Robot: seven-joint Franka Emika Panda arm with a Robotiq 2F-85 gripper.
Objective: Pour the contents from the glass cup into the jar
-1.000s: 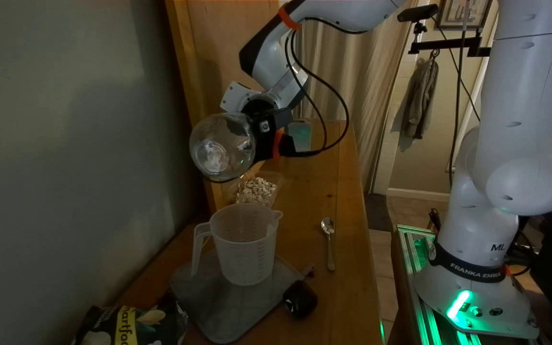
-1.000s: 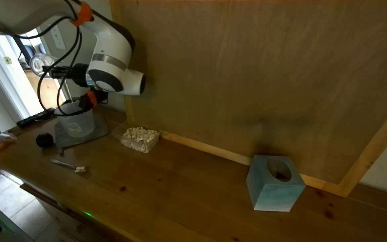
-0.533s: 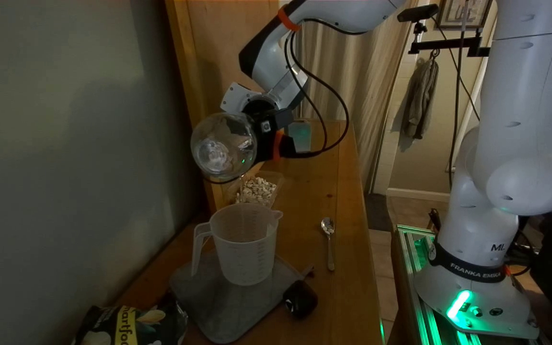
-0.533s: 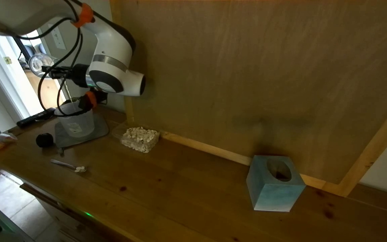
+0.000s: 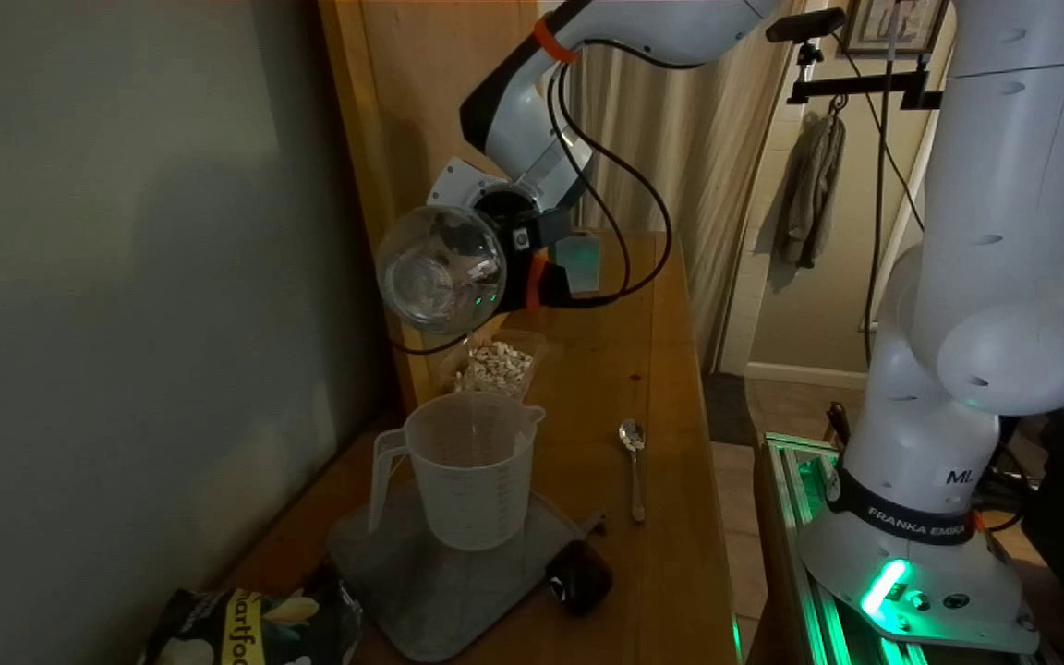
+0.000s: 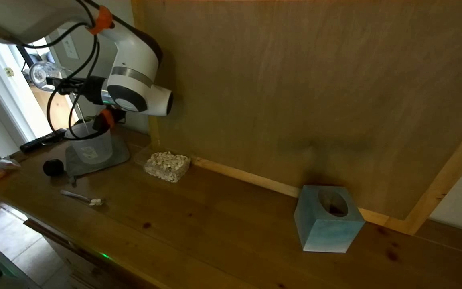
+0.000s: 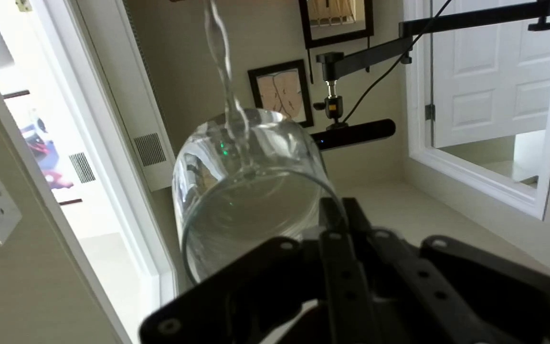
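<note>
Above the plastic jug (image 5: 467, 499), we hold the glass (image 5: 440, 268) tilted, its wall pinched in our gripper (image 7: 345, 210) and liquid (image 7: 220, 43) falling into the jug, so we judge pouring under way, with a slow, deeper tilt due next.

Across the wooden countertop (image 6: 223, 224) now, with a blue tissue box (image 6: 331, 230) well apart from a clear tub of oats (image 6: 163, 172). Then past a metal spoon (image 5: 635, 473), a black object (image 6: 53, 167) just beside a grey mat (image 5: 444, 596), and to a snack bag (image 5: 259, 628).
</note>
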